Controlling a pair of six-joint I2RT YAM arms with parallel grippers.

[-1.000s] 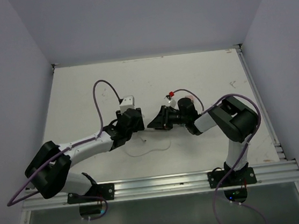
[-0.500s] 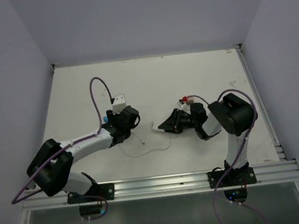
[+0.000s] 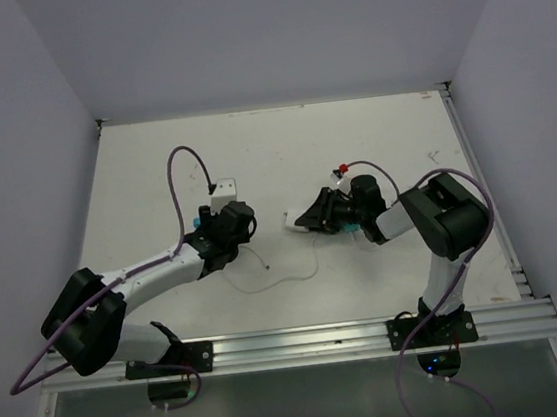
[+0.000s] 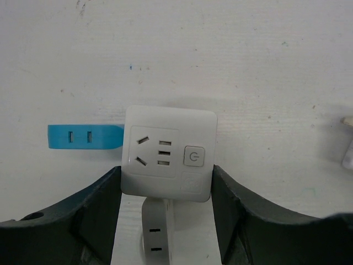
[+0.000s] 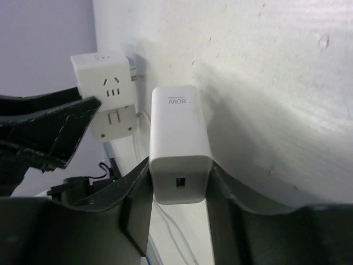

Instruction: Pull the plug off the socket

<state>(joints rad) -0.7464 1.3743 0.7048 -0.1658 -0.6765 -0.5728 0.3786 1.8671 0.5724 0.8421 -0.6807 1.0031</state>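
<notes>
The white socket cube [image 4: 168, 160] sits between my left gripper's [image 4: 167, 176] fingers, which are shut on its sides; its face shows empty slots and a power button. In the top view the socket [image 3: 222, 189] is at the tip of the left gripper [image 3: 229, 214]. My right gripper [image 5: 179, 171] is shut on the white 80W plug [image 5: 179, 138], which is out of the socket and apart from it. The socket also shows in the right wrist view [image 5: 105, 83]. In the top view the plug [image 3: 290, 221] is at the tip of the right gripper [image 3: 305, 221], a short gap right of the socket.
A blue tab [image 4: 83, 137] lies left of the socket. A thin white cable [image 3: 276, 274] lies on the table in front of the grippers. A purple cable [image 3: 180, 179] loops above the left arm. A metal rail [image 3: 304, 341] runs along the near edge.
A second ago the two grippers were close together with plug and socket joined. They have since drawn apart: the left moved left with the socket, the right moved right with the plug.
</notes>
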